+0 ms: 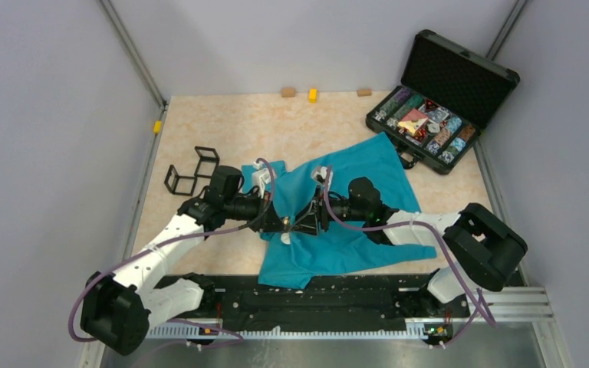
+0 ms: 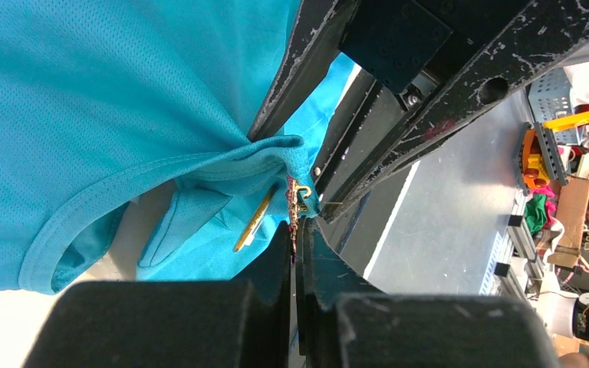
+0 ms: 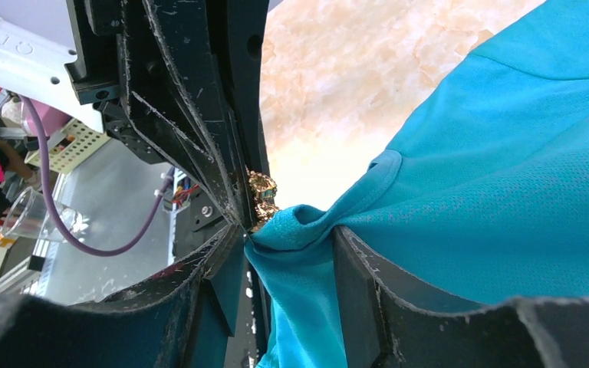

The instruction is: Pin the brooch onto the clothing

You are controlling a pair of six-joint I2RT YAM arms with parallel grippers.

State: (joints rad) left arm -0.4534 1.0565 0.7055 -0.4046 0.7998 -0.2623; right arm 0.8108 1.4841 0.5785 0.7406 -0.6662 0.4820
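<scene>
Brooch (image 2: 299,201): nipped in the fully closed left gripper (image 2: 297,244), touching a lifted collar fold of the clothing (image 2: 107,92), near middle of the table (image 1: 222,123). Right gripper (image 3: 291,257), jaws half apart, is closing around that fold. Pinning apparently under way; fastening unconfirmed.

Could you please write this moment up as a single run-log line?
step: pinning | left gripper: shut on brooch | right gripper: closing around T-shirt fold | brooch: at fold edge

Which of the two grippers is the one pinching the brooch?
The left gripper: its jaws are shut on the brooch, while the right gripper is still part open around a fold of the teal shirt.
</scene>
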